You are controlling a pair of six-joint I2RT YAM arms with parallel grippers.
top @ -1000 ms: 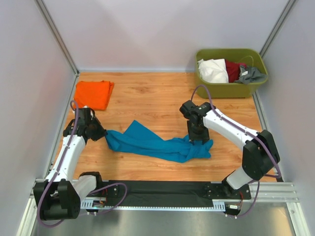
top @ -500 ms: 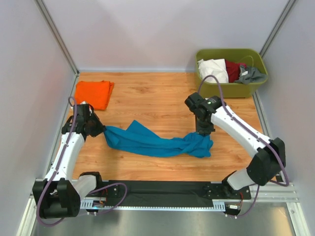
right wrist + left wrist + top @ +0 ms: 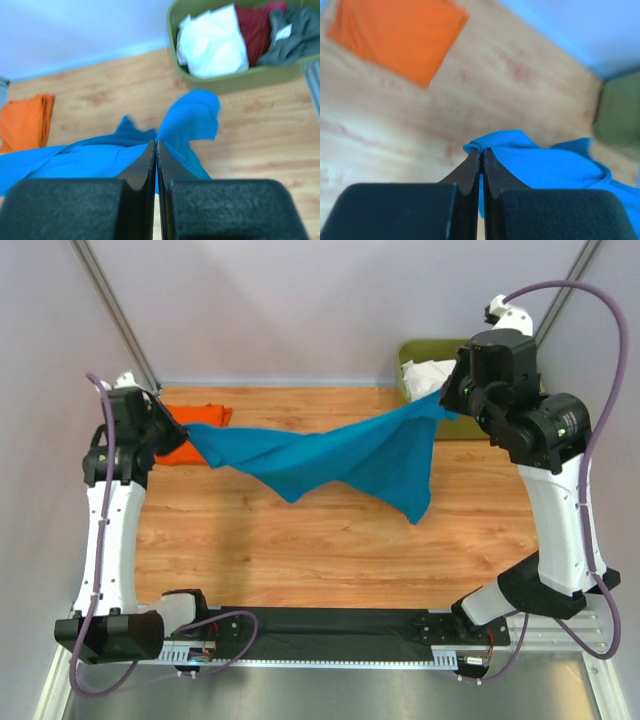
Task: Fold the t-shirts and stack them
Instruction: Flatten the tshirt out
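The step in hand looks like the spreading-out that comes ahead of folding: the teal-blue t-shirt hangs in the air above the table, stretched between the two arms and not lying on the wood. The left claw is clenched on one bunched edge of it at about 9 o'clock of the table, and its wrist view shows the jaws pressed together with blue cloth pinched at the tips. The right claw is likewise clenched on the opposite edge up at about 2 o'clock, with cloth spilling from both sides of its closed tips. Between them the shirt sags in loose diagonal folds, and one corner droops toward 5 o'clock below the right claw. The orange t-shirt lies folded flat at 10 o'clock, partly hidden behind the left arm. The olive-green tub stands at 2 o'clock behind the right arm. The next move, as I judge it, calls for lowering both claws together while holding the cloth taut, so that the shirt lands flat on the bare wood near the middle. If one side slackens, it would likely heap up again. Which parts of the shirt are gripped I cannot tell.
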